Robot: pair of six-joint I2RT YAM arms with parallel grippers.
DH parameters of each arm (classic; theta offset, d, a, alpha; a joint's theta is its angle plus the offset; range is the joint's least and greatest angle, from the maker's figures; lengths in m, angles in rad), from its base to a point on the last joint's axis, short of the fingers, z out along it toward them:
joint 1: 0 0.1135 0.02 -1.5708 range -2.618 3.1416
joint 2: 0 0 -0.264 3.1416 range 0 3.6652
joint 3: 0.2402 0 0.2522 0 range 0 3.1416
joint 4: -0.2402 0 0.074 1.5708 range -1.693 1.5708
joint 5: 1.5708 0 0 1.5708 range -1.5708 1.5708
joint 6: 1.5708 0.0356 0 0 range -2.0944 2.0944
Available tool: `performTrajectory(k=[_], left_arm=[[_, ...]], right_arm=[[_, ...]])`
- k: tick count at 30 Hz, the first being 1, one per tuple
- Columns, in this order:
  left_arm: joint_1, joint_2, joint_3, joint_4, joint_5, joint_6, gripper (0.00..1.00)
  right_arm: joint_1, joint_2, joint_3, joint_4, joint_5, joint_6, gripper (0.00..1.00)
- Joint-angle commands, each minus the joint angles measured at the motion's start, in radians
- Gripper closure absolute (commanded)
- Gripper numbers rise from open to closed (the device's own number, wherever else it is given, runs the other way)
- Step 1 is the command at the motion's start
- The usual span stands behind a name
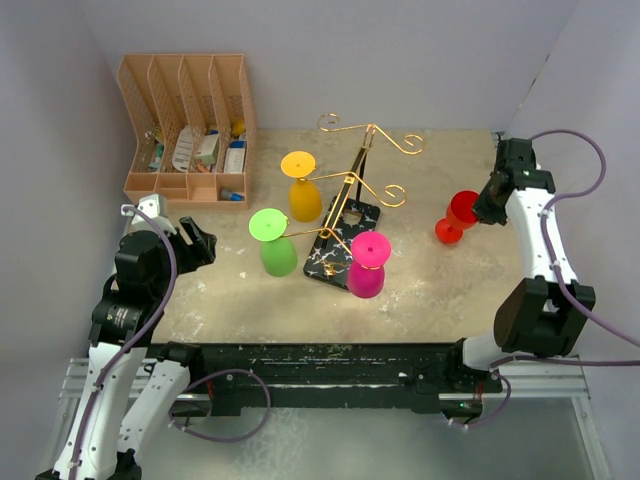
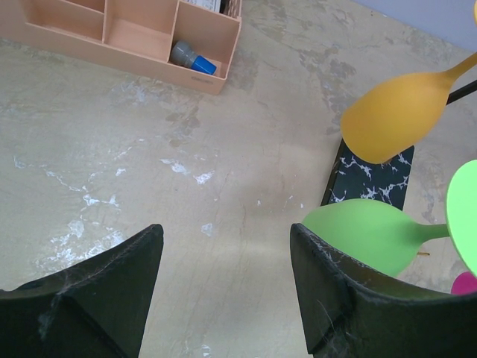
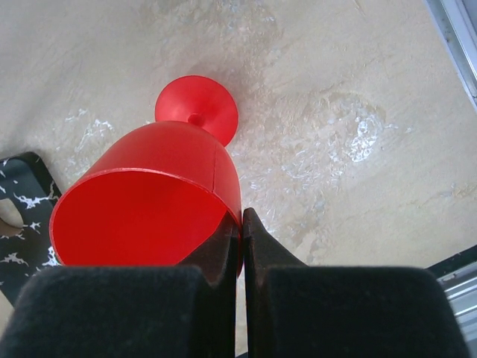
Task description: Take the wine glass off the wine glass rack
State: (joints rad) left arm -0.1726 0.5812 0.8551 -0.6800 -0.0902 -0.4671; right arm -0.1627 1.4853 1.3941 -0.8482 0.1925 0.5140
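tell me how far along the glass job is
Done: one red wine glass is off the wine glass rack. In hand: the right gripper pinches its rim between its fingers. Remaining: the yellow glass, green glass and pink glass hang on the rack's arms; the left gripper is open beside the green one, holding nothing.

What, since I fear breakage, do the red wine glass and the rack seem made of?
Red wine glass: probably plastic, opaque with a soft sheen; a mould seam runs down the bowl. Wine glass rack: thin gold wire, likely metal, glinting; its base is black with white veins, stone or imitation, undecidable.
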Motion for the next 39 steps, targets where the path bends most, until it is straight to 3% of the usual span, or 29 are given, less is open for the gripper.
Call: performTrajectory(k=[1,6,15,17,20,23,27,31,36,39], left_arm=[[-0.004,0.002,0.000,0.020,0.010,0.019,0.28],[-0.004,0.003,-0.001,0.020,0.010,0.019,0.28],[-0.004,0.004,0.000,0.019,0.007,0.019,0.28],[-0.004,0.003,0.001,0.018,0.003,0.019,0.28],[-0.004,-0.002,0.001,0.017,-0.004,0.015,0.28],[-0.004,-0.002,-0.001,0.016,-0.004,0.015,0.28],[-0.004,0.003,-0.001,0.016,-0.002,0.013,0.28],[-0.004,0.006,0.000,0.016,-0.005,0.013,0.29],[-0.004,0.004,0.001,0.015,-0.012,0.011,0.29],[-0.004,0.003,0.001,0.013,-0.020,0.008,0.29]], right_arm=[[0.009,0.000,-0.020,0.047,0.046,0.016,0.99],[0.015,0.017,-0.040,0.062,0.044,0.018,0.96],[0.021,0.018,-0.030,0.062,0.038,0.017,0.79],[0.022,0.008,-0.025,0.055,0.051,0.027,0.65],[0.024,-0.037,-0.015,0.036,0.100,0.046,0.31],[0.026,-0.103,0.011,0.020,0.140,0.055,0.17],[0.030,-0.199,0.065,-0.015,0.079,0.055,0.14],[0.032,-0.342,0.043,0.072,-0.253,0.012,0.34],[0.032,-0.469,-0.008,0.136,-0.689,0.035,0.35],[0.032,-0.510,-0.021,0.131,-0.874,0.037,0.36]])
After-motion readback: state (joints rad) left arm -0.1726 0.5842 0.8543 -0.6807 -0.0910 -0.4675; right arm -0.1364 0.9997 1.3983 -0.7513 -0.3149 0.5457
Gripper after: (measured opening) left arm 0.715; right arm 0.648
